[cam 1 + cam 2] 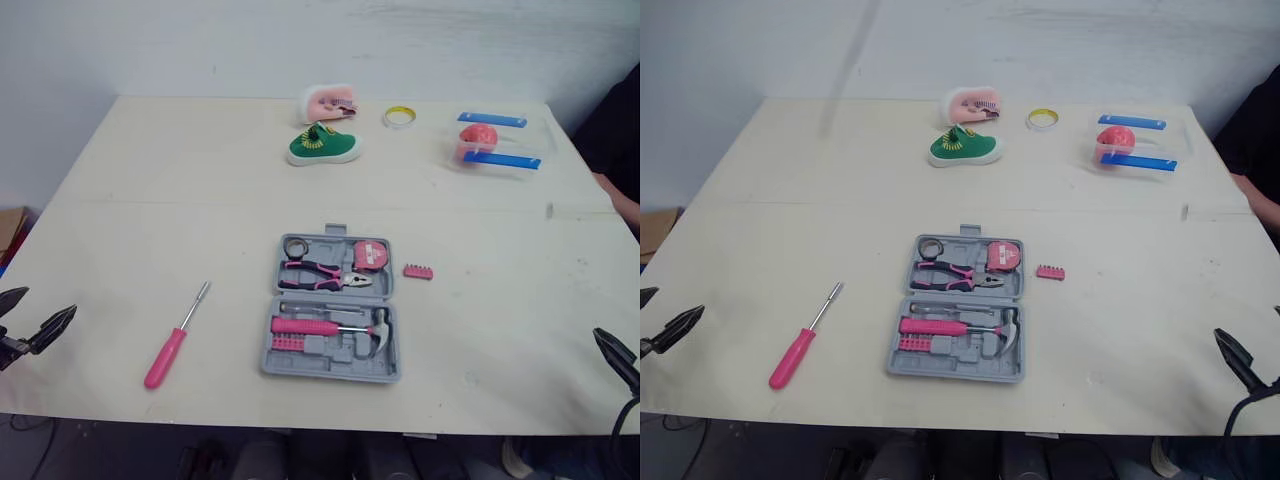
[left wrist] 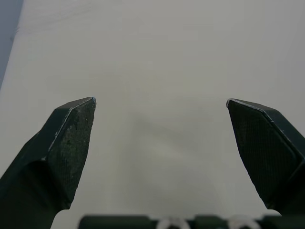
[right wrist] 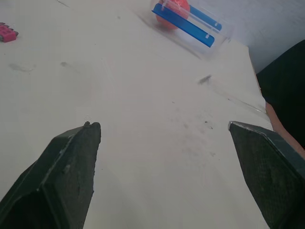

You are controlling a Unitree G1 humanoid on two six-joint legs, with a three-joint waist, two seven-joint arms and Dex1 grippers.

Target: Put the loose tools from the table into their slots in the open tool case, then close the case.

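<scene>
One open tool case (image 1: 333, 305); loose nearby, one pink screwdriver (image 1: 172, 343), one pink bit holder (image 1: 418, 271). Left claw (image 2: 161, 101), right claw (image 3: 162, 125): spread wide, empty.

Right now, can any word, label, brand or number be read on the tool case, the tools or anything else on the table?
None can be read.
On the tape measure in the tool case: a pale patch, too small to read.
On the pink item far across the table: dark marks, too blurred to read.
On the pink screwdriver and pink bit holder: no marking seen.
</scene>
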